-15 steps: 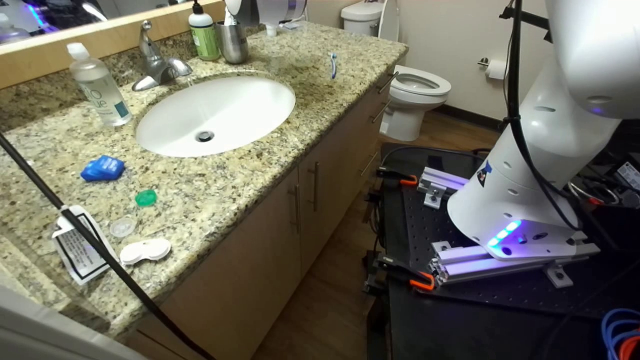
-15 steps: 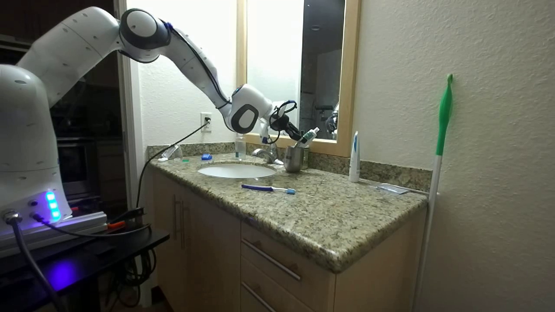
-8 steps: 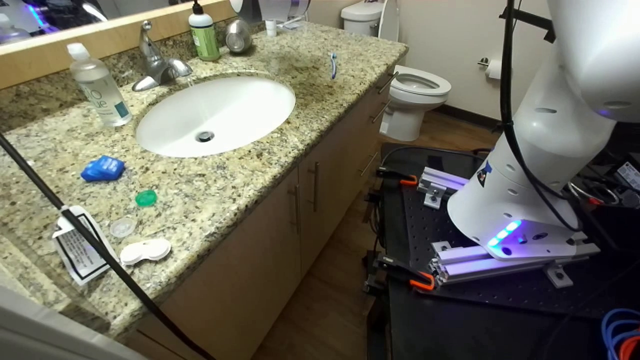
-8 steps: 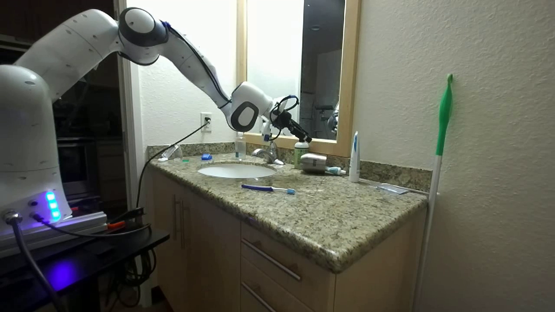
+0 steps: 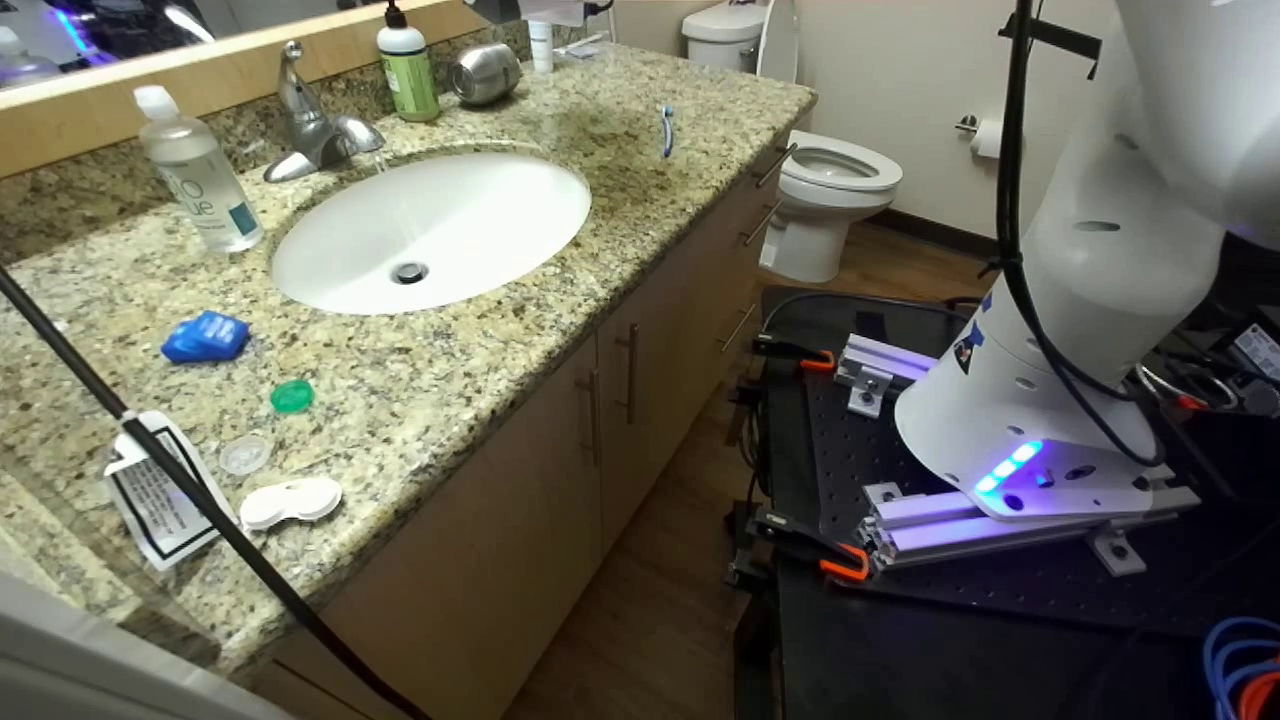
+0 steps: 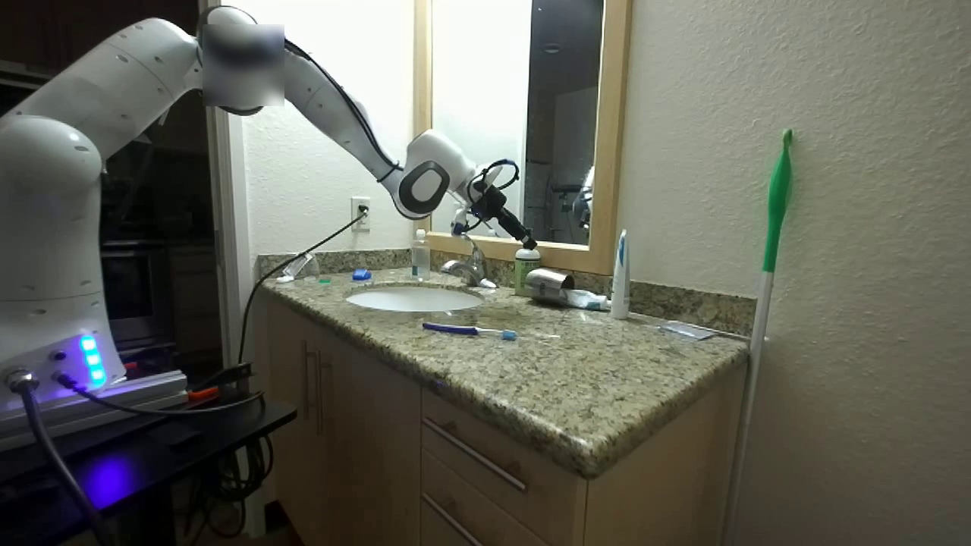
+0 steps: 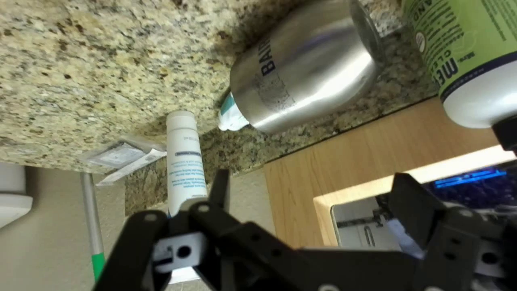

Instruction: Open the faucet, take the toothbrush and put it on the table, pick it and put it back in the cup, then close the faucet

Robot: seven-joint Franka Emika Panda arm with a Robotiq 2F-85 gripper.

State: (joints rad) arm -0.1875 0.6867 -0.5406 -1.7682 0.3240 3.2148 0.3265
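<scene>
The steel cup (image 5: 485, 74) lies on its side on the granite table (image 6: 546, 379), its mouth toward the far end. A white-and-teal tube (image 6: 588, 300) pokes out of it. Apart from it lies the blue toothbrush (image 6: 466, 330), flat on the counter; an exterior view shows it near the edge as well. Behind the sink stands the chrome faucet (image 5: 318, 125), with a faint streak of water under its spout. In the wrist view my gripper (image 7: 313, 178) is spread wide, nothing between its fingers. It hovers above the fallen cup, close to the green soap bottle's top.
The green soap bottle (image 5: 409, 75) stands beside the cup against the mirror wall. A white tube (image 6: 620, 274) is upright past the cup's mouth. A clear bottle (image 5: 200, 175) stands left of the faucet. The white sink (image 5: 440, 240) is sunk in front of it.
A second ago the cup stood upright at my gripper with the tube leaning in it. It has toppled onto its side toward the standing white tube. My gripper has opened and is clear of it.
</scene>
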